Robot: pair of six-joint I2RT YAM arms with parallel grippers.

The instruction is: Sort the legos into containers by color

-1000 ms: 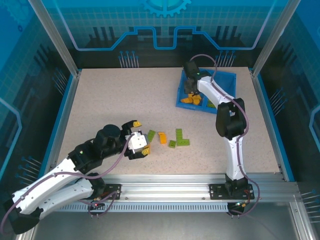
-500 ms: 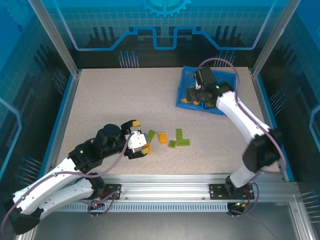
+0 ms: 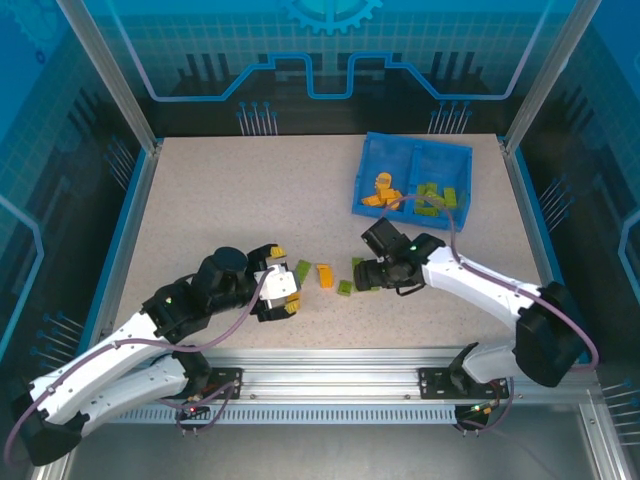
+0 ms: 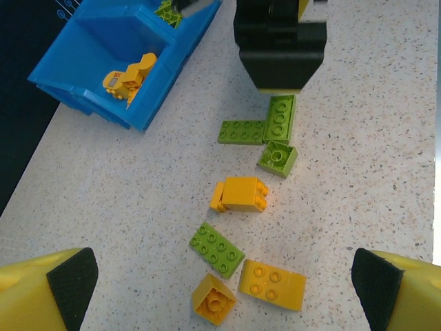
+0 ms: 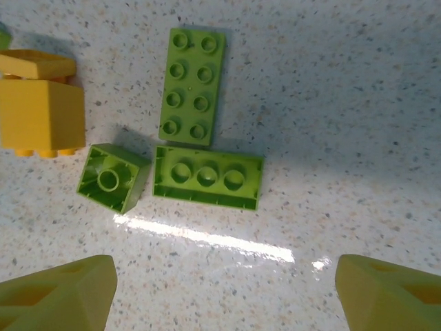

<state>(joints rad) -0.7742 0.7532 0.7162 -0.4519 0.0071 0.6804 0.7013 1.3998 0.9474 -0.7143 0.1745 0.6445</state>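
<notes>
Right wrist: green legos (image 5: 207, 177) under right claw (image 5: 224, 292).

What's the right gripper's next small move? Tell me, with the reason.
Probably lower the right gripper and close on the overturned long green brick. The gripper hovers open above the loose green cluster, and that brick lies nearest the gap between its fingertips. Green bricks already lie in the right compartment of the blue tray, so it likely goes there.

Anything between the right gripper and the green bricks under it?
Nothing visible. The open right gripper hangs over the upside-down olive-green rectangular plastic brick. A small square olive-green brick and a studs-up olive-green brick lie close beside it.
</notes>
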